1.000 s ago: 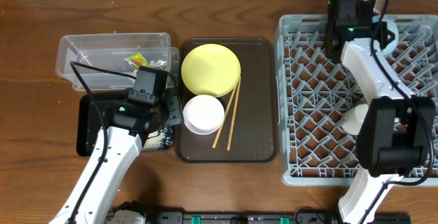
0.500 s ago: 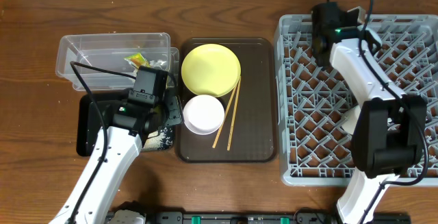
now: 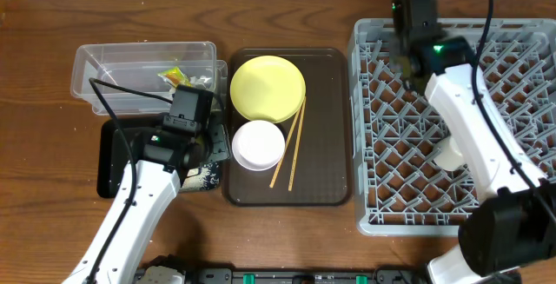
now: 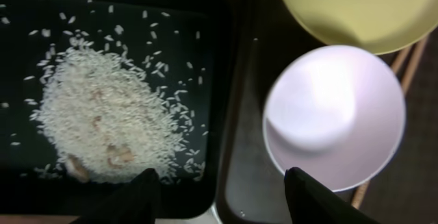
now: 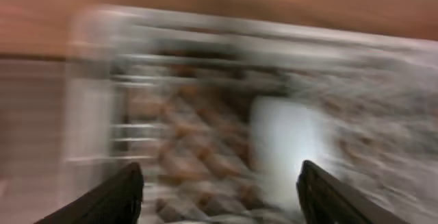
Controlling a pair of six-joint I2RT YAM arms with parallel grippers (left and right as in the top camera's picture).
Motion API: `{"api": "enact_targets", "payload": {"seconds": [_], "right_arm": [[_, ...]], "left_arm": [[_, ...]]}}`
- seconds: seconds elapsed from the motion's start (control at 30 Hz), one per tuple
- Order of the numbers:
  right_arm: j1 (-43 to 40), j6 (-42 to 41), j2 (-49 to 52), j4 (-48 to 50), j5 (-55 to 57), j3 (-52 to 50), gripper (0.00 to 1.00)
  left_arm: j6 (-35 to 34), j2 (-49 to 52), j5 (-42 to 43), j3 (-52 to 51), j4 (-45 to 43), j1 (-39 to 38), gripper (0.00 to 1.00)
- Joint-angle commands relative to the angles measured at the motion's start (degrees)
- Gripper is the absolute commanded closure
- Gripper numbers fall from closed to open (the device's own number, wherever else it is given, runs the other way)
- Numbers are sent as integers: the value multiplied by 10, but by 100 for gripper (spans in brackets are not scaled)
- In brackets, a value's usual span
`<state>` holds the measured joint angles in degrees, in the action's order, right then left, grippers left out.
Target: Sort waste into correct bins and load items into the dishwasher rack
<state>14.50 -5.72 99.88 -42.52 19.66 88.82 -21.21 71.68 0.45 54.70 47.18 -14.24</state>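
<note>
Nearest us, at about 8 o'clock on the table, our left gripper (image 4: 222,190) hangs over the seam between the black tray (image 3: 109,158) and the brown serving tray (image 3: 326,145), its fingers spread wide with nothing between them. The rice (image 4: 102,125) lies heaped in the black tray, so we judge that part of the waste settled.

The white bowl (image 3: 259,144) sits just to the 3 o'clock side of that gripper, but we take the yellow plate as the next thing to lift, with our right gripper. To do that well, we should shift toward the plate until one finger goes inside the rim and the other outside. We should grip the rim and lift straight up, so as not to nudge the chopsticks (image 3: 291,149) lying just beside it. The yellow plate (image 3: 268,87) touches the bowl at its 12 o'clock edge.

Farther off, at 10 o'clock, the wrapper (image 3: 174,77) rests inside the clear tub (image 3: 122,67).

The rack (image 3: 369,223) fills the 3 o'clock side and has a pale cup (image 3: 447,152) standing among its pegs. Our right gripper (image 5: 222,190) hovers over the rack's far corner at 1 o'clock. Its view is smeared, but its fingers stand wide apart and we can make out nothing held
</note>
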Motion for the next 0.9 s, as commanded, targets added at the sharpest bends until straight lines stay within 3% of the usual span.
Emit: {"api": "enact_targets", "payload": {"seconds": [0.0,0.43,0.67,0.77,0.87], "right_arm": [[24,-4,16,30,-280,2,31],[120,-5,158,146,-247,2,35],[142,-69,243,174,-212,2,40],[143,-81,261,186,-212,2,47],[144,-83,266,190,-211,2,66]], "left_arm": [[-5,-3,-36,9,13,5,39],[-5,-21,-35,9,21,44,38],[-5,-21,-35,9,21,43,38],[-5,-21,-35,9,21,43,38],[-5,-21,-35,9,21,43,38]]}}
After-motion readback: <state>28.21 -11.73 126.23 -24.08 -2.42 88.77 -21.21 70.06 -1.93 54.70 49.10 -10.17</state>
